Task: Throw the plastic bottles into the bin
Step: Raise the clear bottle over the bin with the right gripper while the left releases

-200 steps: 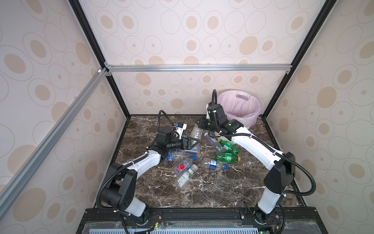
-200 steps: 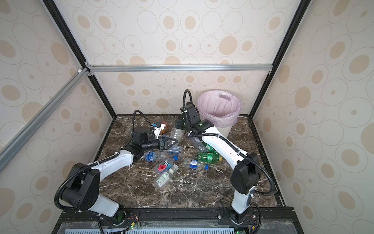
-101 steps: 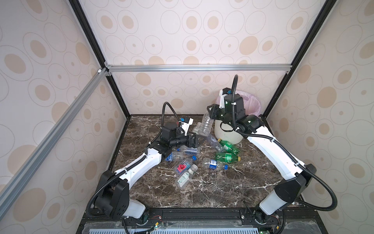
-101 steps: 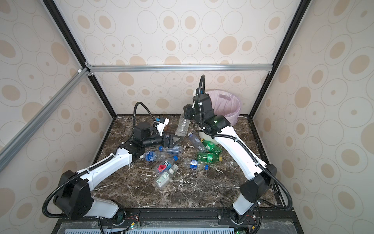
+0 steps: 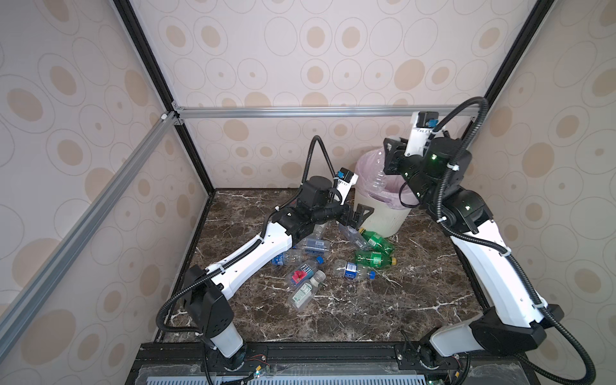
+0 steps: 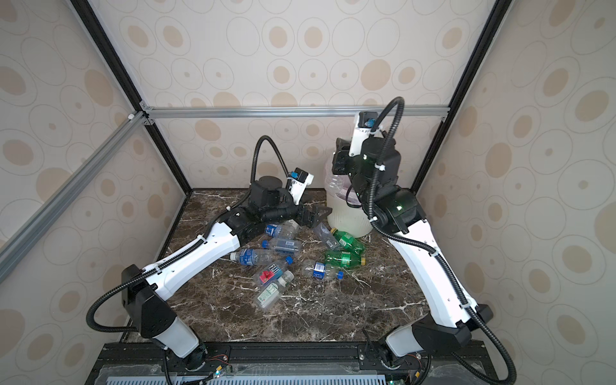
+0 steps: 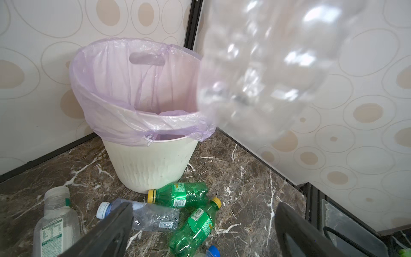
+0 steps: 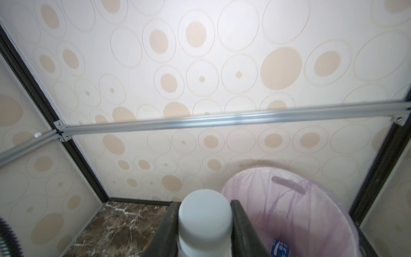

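The left gripper point(image 5: 358, 215) hung low over the dark brown, white-veined marble tabletop point(image 5: 333, 316), its jaws spread wide with nothing between them, just in front of the bin's wall. Beside and under its arm lay loose plastic bottles point(image 6: 283, 245): three clear ones with blue labels, a clear bottle with a red label point(image 6: 271, 271), a squat clear bottle with a green-and-white label point(image 6: 271, 293) and a small clear bottle with a blue cap point(image 6: 321, 268). To their right, a crushed clear bottle point(image 7: 153, 218) and two green bottles with yellow caps point(image 7: 178, 197) lay close together, just beside the foot of the round cream-white ribbed plastic bin point(image 7: 151, 166) lined with a pale lilac bag point(image 7: 124, 89). Above the bin in both top views, the right gripper point(image 8: 204, 203) pinched a clear plastic bottle with a white cap point(image 5: 378, 173) at its capped end, with the body hanging down.
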`<act>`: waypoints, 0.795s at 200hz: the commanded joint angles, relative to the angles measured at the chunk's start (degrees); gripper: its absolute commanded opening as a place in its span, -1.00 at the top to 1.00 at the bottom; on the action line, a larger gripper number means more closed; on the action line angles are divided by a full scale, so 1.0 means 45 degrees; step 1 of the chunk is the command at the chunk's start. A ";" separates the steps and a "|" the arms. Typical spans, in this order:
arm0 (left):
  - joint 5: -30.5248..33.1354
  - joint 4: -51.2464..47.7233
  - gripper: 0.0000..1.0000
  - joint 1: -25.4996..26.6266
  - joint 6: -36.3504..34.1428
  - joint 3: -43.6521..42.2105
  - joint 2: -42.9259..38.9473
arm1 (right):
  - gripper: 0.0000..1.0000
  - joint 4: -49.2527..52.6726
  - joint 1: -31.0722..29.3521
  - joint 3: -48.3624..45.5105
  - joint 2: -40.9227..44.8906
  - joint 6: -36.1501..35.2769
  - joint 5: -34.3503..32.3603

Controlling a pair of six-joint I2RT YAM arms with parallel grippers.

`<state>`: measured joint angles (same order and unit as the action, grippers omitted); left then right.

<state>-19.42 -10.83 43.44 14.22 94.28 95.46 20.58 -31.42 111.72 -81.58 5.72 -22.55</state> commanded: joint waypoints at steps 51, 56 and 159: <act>0.3142 -0.1188 -0.98 0.0532 -0.2395 0.2545 0.0742 | 0.79 -0.1764 0.0836 0.1634 -0.0245 -0.2857 -0.0928; 0.3196 -0.1021 -0.98 0.0539 -0.2445 0.2437 0.0706 | 0.78 -0.1588 0.1169 0.1754 -0.0510 -0.2567 -0.0781; 0.6084 -0.1516 -0.98 0.0472 -0.2178 0.1459 0.0836 | -0.67 0.0979 0.4050 0.2649 -0.3852 0.1464 0.1432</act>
<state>3.42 -14.68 45.47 4.45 100.57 98.70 26.61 -13.06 123.33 -104.97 9.76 -18.04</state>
